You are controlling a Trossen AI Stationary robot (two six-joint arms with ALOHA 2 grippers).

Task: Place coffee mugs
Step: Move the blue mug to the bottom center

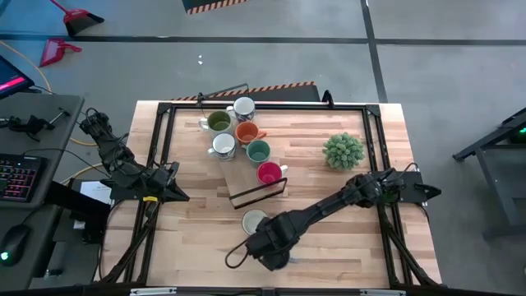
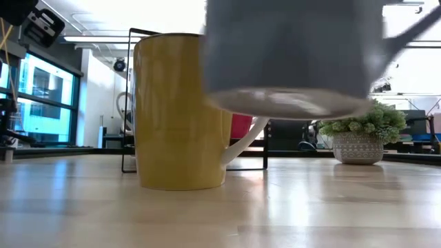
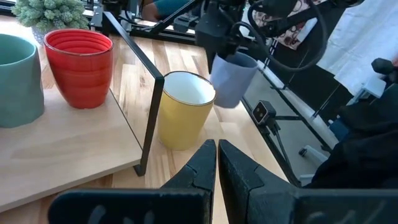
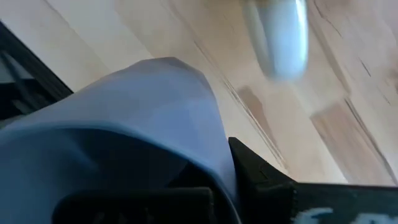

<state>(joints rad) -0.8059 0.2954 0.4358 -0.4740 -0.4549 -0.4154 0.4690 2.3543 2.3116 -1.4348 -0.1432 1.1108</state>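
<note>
The right claw is clenched on a pale blue mug, gripping it at the rim and holding it clear of the surface, tilted, just beside a yellow mug that stands near the front edge. From where I stand, that blue mug looks like glazed ceramic: stiff, fairly heavy for its size, slick to pinch, and likely to chip if it knocks the yellow one. The rim wall seems the sensible place to take it, one finger inside and one out; the handle I cannot make out.

It is plain, round and straight-sided with a paler, unglazed-looking base. The other mugs sit clustered at the far side: an olive green mug, a white mug, an orange mug, a second white mug, a teal mug and a red mug, the nearer ones on a wooden board with a black wire frame.

The left claw waits at the surface's left edge, pressed together and empty.
</note>
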